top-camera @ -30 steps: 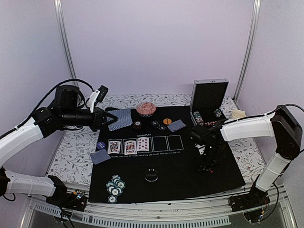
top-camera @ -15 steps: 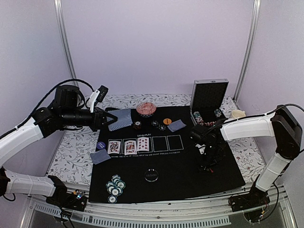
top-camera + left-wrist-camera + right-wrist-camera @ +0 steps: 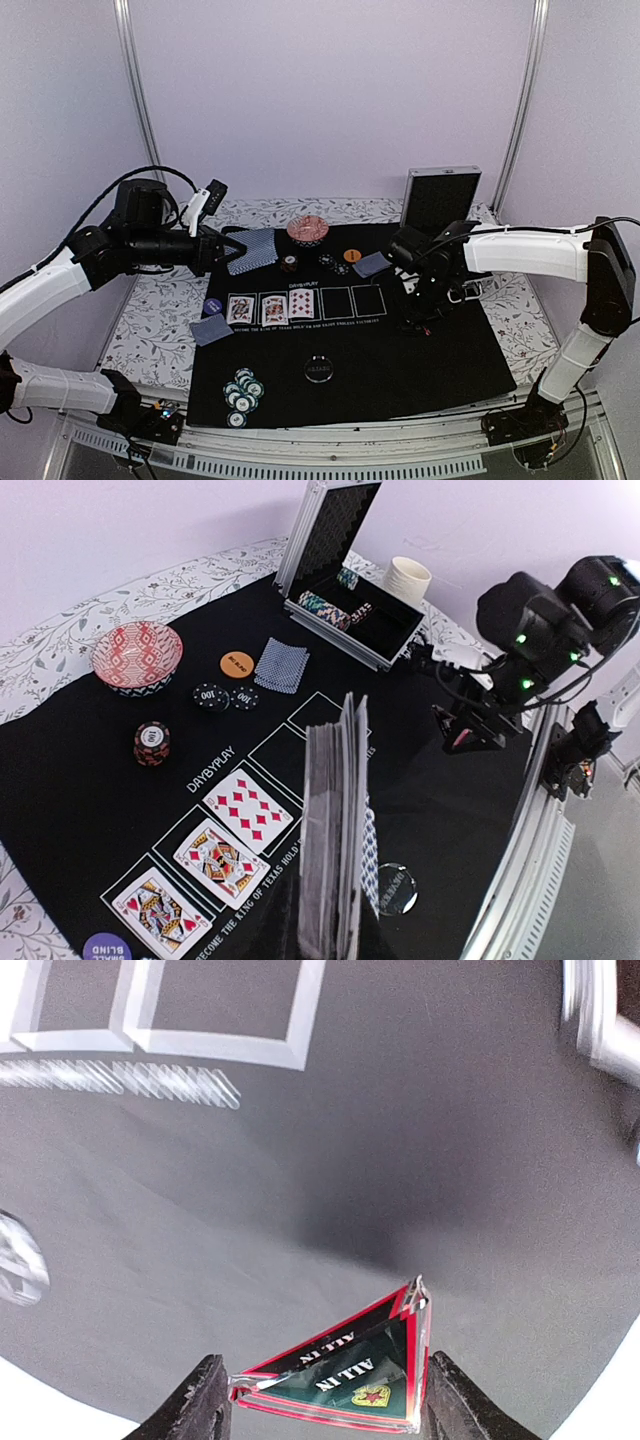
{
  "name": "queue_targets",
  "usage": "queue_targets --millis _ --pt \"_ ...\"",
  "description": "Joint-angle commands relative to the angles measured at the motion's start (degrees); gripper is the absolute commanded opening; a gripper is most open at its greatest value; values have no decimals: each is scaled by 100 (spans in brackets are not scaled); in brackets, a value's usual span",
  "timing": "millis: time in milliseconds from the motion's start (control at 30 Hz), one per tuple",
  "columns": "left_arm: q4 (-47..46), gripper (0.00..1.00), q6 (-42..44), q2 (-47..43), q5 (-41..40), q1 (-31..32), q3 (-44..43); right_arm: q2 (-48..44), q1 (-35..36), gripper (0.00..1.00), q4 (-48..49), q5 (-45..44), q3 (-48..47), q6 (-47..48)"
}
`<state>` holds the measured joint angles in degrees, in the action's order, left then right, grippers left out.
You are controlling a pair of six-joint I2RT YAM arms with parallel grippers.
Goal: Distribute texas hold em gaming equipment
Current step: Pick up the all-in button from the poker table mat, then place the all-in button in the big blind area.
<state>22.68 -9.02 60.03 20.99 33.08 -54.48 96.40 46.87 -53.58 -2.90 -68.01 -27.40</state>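
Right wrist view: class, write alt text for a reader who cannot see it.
A red-edged black ALL IN triangle is clamped between the jaws of the right gripper, over the black mat. White rectangle outlines show at top left.

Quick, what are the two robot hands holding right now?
Left gripper: closed, holding the deck of cards.
Right gripper: closed on the ALL IN triangle, lifted off the mat.
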Motion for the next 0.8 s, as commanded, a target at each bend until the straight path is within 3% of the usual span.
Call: queue_targets --millis 0,233,467,767 --pt "9 0 67 -100 -67 -31 -42 198 -8 52 223 -197 -909 384" --pt "9 0 75 -164 -134 -32 -41 1474 -596 52 148 -609 -2719 1111" --pt "-16 0 68 -148 -147 -38 -19 2831 -1272 50 701 -931 -4596 1844" --pt "-8 0 84 -121 -192 -42 -27 4619 -1686 48 1257 -1077 -6198 2400"
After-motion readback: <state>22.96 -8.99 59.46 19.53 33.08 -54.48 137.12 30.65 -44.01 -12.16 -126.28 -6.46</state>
